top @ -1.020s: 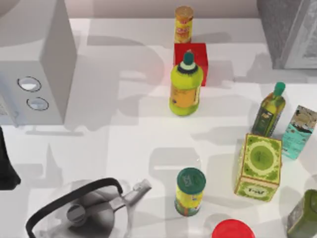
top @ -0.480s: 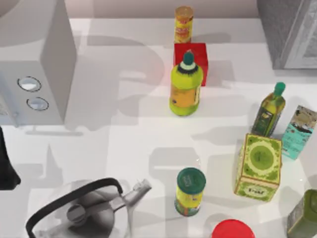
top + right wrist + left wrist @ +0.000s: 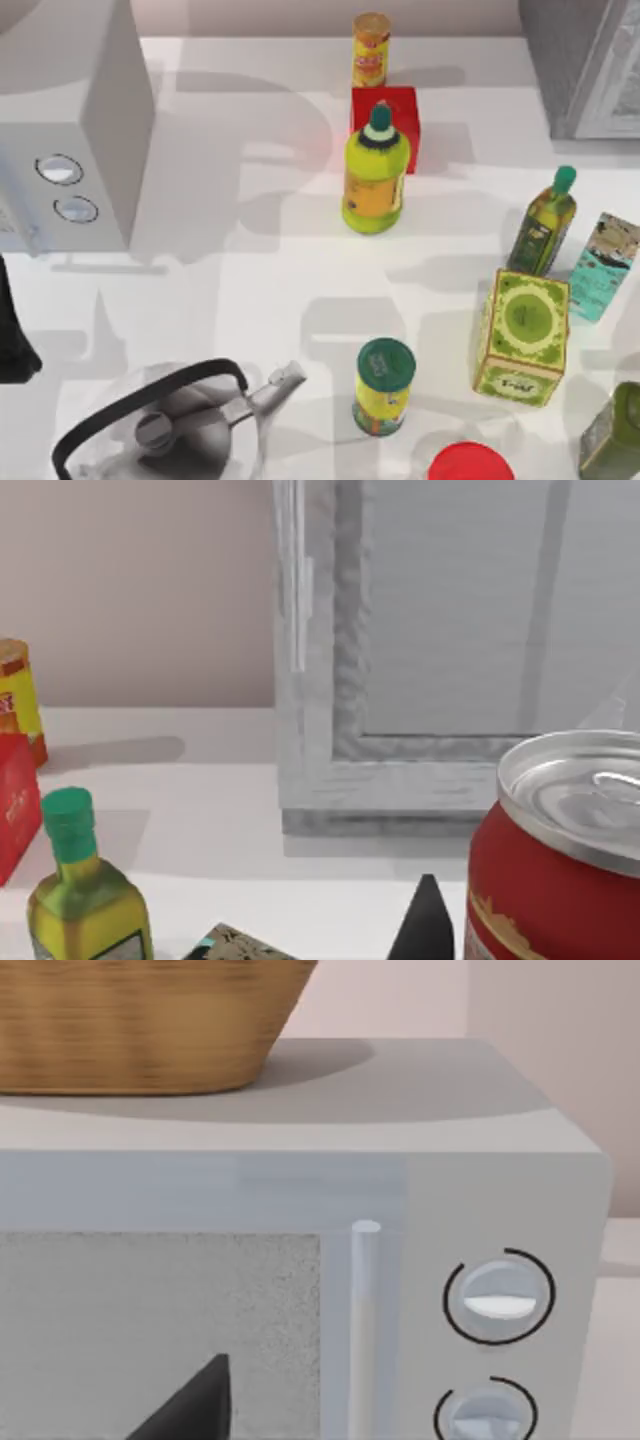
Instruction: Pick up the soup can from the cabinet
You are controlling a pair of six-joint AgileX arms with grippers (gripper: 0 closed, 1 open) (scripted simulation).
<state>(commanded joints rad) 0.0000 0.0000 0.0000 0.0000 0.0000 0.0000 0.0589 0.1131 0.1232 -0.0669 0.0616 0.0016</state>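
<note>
The soup can [image 3: 560, 870] is red with a silver pull-tab lid. It fills the near corner of the right wrist view, upright and well clear of the grey cabinet [image 3: 450, 650]. My right gripper [image 3: 470, 935] is not holding it, with one dark fingertip [image 3: 425, 925] showing beside the can. The cabinet [image 3: 585, 65] stands at the table's back right, its glass door [image 3: 300, 590] shut. My left arm [image 3: 12, 335] is parked at the left edge, its finger [image 3: 190, 1405] facing the microwave.
The microwave [image 3: 75, 150] with a basket [image 3: 140, 1020] on it sits at the left and a kettle [image 3: 170, 425] at the front left. Bottles, boxes and cans crowd the middle and right, among them an oil bottle [image 3: 545, 220], a green box [image 3: 522, 335] and a red lid [image 3: 470, 465].
In the top view the cabinet door has not moved and the shadows over the front right of the table have shifted. The left arm has not moved.
</note>
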